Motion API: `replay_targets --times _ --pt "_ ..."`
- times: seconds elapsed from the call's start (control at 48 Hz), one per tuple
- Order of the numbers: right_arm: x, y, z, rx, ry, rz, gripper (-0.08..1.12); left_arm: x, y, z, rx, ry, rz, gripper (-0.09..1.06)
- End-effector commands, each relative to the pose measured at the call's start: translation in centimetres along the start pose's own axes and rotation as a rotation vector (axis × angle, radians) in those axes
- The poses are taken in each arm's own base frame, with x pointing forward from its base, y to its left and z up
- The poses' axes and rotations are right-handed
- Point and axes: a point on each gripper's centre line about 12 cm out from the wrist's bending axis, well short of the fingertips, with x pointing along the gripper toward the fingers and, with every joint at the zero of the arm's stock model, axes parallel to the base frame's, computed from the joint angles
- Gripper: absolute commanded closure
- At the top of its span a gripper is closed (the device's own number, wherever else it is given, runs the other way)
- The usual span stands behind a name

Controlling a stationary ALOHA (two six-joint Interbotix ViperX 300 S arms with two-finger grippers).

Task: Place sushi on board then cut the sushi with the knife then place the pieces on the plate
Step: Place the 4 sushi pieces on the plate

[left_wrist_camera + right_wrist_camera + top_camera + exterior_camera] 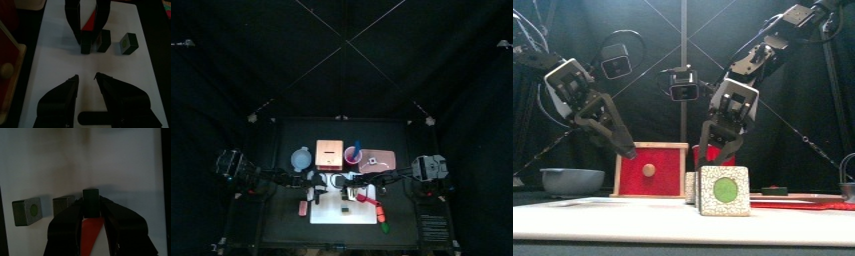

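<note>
Beside a flat red toy knife (91,230), the right gripper (90,203) grips one dark green square sushi block (90,193). Two more blocks (128,43) sit beside it on the smooth white cutting board (60,60) by the surface's (278,215) front. The left gripper (87,77) hangs open.

- The small black desk (281,228) carries everything, its bare top showing around the things
- A flat white cutting board (345,226) lies at the front middle, its long side running left to right
- A pale wooden box with a red drawer front (329,152) stands behind the board
- A blue-grey bowl with two small handles (299,158) sits just left of the box
- A red cup (354,154) stands just right of the box
- A flat pink tray (381,161) lies beside the cup, at the back right
- A small red toy (301,209) lies by the board's left edge and a red and green toy (382,213) by its right edge; whether they touch the board cannot be told
</note>
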Motion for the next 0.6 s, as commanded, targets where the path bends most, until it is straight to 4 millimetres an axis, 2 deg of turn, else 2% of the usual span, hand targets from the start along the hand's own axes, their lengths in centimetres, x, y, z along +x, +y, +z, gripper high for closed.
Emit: replay_targets --times 0.021,0.125,0.292,0.604 --pt "-2.4 0.4 1.5 -0.005 -0.044 0.013 0.48 0.0 0.0 0.5 -0.001 -0.017 0.0 0.22" --pt "-4.4 -0.1 1.6 0.006 -0.049 0.014 0.48 0.0 0.0 0.5 -0.001 -0.017 0.0 0.22" --pt "-7.8 -3.0 0.5 0.077 -0.075 -0.024 0.48 0.0 0.0 0.5 -0.004 -0.015 0.0 0.22" --pt "-12.6 -8.4 -6.1 0.233 -0.077 -0.132 0.48 -0.1 0.0 0.5 -0.006 -0.015 0.0 0.22"
